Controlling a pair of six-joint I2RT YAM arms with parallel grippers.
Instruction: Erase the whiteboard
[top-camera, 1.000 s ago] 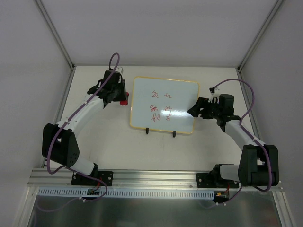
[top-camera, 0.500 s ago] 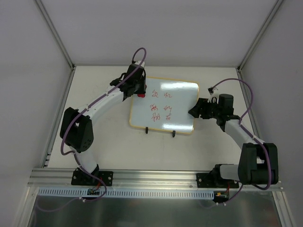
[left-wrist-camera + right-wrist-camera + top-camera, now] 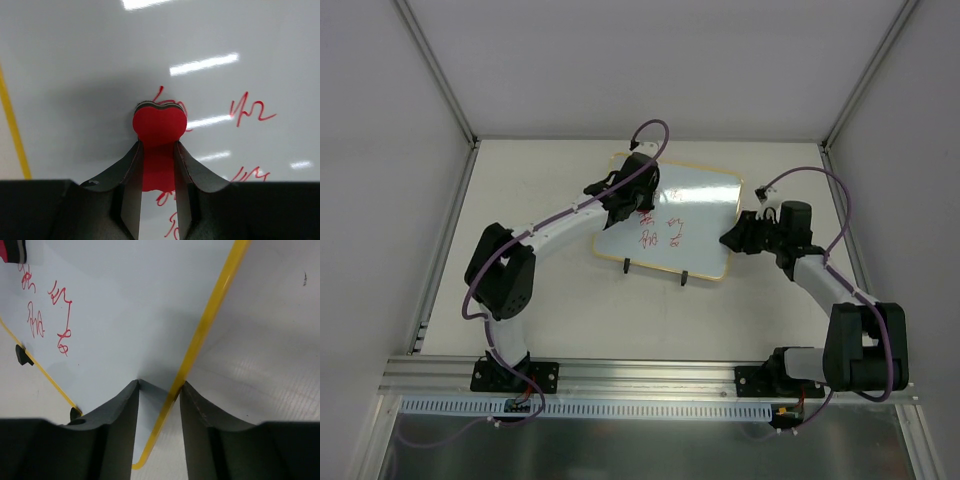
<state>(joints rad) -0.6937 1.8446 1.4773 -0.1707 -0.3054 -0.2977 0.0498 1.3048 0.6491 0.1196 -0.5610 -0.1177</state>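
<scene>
The wipe is just starting. The left end effector is clamped on a red eraser, which is pressed to the far-left part of the whiteboard. The board lies mid-bench (2 black clips on its near edge). Next, a firm sweep right and nearer across the red scribbles. The right end effector straddles the right frame, and whether it pinches it cannot be told.

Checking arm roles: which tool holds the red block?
The left tool, shut on the red block over the whiteboard; the right tool only straddles its yellow edge.
</scene>
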